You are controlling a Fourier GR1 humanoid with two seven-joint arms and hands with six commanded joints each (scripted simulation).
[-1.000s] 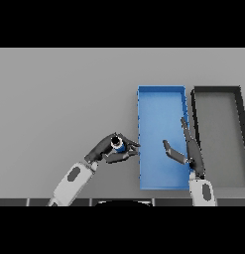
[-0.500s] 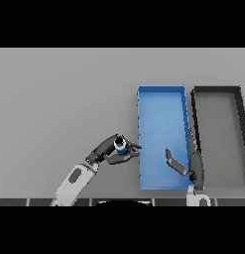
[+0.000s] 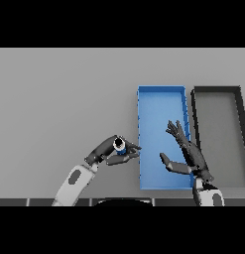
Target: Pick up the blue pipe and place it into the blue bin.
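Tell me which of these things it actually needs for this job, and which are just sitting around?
Needed:
- blue pipe, held in the left hand just left of the bin
- blue bin, where the pipe goes

Just there:
- dark grey bin, right of the blue one
- right hand, open over the blue bin, holding nothing

A bare sorting bench, more like a test lab or workshop station than a home.

A plain grey table [image 3: 59, 99] fills the view edge to edge, with no cloth, dishes or furnishings on it. At about three o'clock two shallow rectangular bins stand side by side, long sides parallel and just apart: a blue bin [image 3: 161, 92] and, further right, a black bin [image 3: 215, 90], like parts trays.
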